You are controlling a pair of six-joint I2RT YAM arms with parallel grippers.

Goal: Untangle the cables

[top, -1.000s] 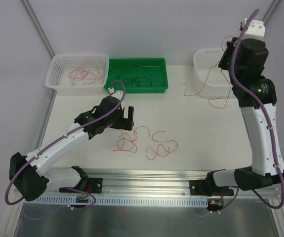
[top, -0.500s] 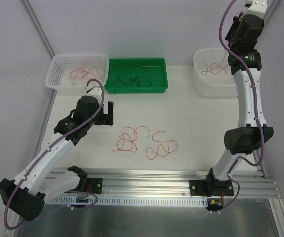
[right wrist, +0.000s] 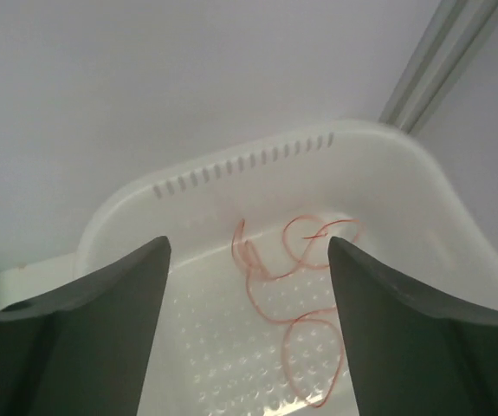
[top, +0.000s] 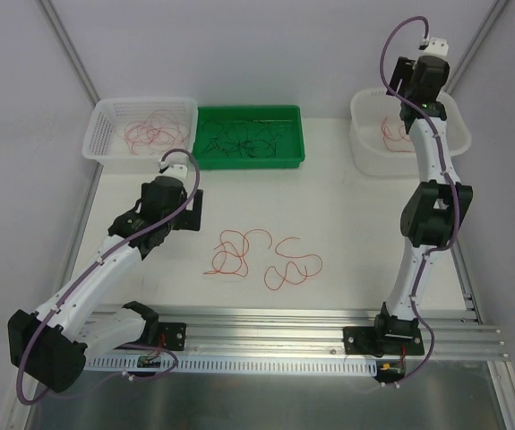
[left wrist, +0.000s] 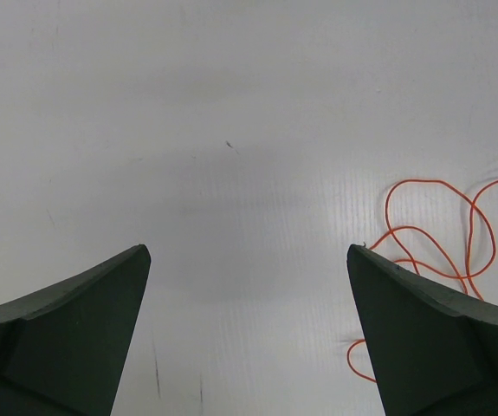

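The left gripper (left wrist: 249, 256) has its jaws spread wide with nothing between them, and it hangs over bare white table (top: 347, 233). In its wrist view, loops of an orange-red cable (left wrist: 439, 234) lie just beside the right fingertip (left wrist: 378, 286), apart from it. From above, this gripper sits left of the loose orange-red cables (top: 261, 260), which curl in two small clusters on the middle of the table, nearer the arms than the containers.

The right gripper (right wrist: 247, 247) also stands with its jaws apart and holds nothing. It is poised above the white basket (right wrist: 231, 165) at the far right corner. A pinkish-red cable (right wrist: 296, 286) lies in loose curls on the basket's floor, below the fingers and clear of them.

At the far left, another white basket (top: 96, 134) holds a bundle of pinkish-red cables (top: 154, 130). Just to its right, touching or nearly so, a green tray (top: 248, 164) holds the dark cables (top: 244, 139).
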